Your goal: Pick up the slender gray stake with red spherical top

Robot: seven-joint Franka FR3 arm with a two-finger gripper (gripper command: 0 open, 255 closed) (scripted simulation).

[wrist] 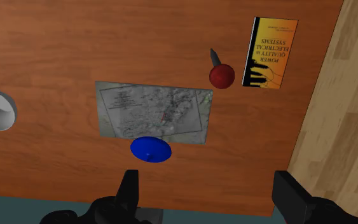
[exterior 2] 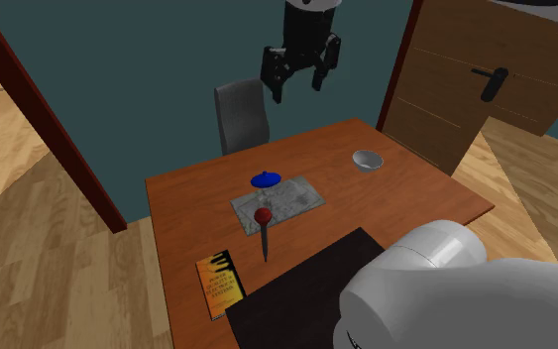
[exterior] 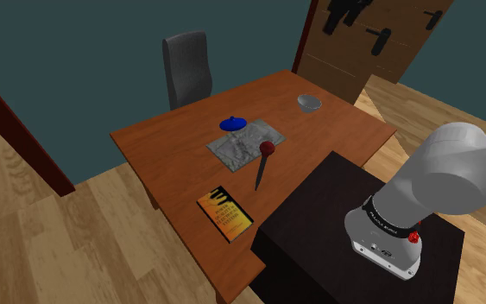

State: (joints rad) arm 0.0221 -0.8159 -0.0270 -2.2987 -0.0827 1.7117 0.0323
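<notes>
The gripper (exterior 2: 297, 87) hangs high over the far side of the table (exterior: 172, 147), above the edge nearest the grey chair (exterior 2: 242, 114). Its two black fingers (wrist: 128, 188) are spread wide apart and nothing is between them.

The stake (exterior: 262, 164) is well below the fingers and clear of them, resting on the brown tabletop. Its red ball sits just beside one corner of a grey printed sheet (wrist: 155, 111), and its thin dark shaft points away from the fingers towards the dark stand (exterior: 336, 224).

Looking out from the fingers, a blue lid (wrist: 151, 150) comes first, at the sheet's near edge and roughly between the two fingertips. The sheet comes next, and the stake's ball is past the sheet's far corner. Just beyond the stake, and apart from it, an orange and black book (wrist: 271, 51) lies near the table's edge.

A small grey bowl (exterior 2: 368, 159) sits well off to one side of the fingers, apart from everything else on the table. A brown door (exterior 2: 475, 89) with a dark handle stands in the wall behind it.
</notes>
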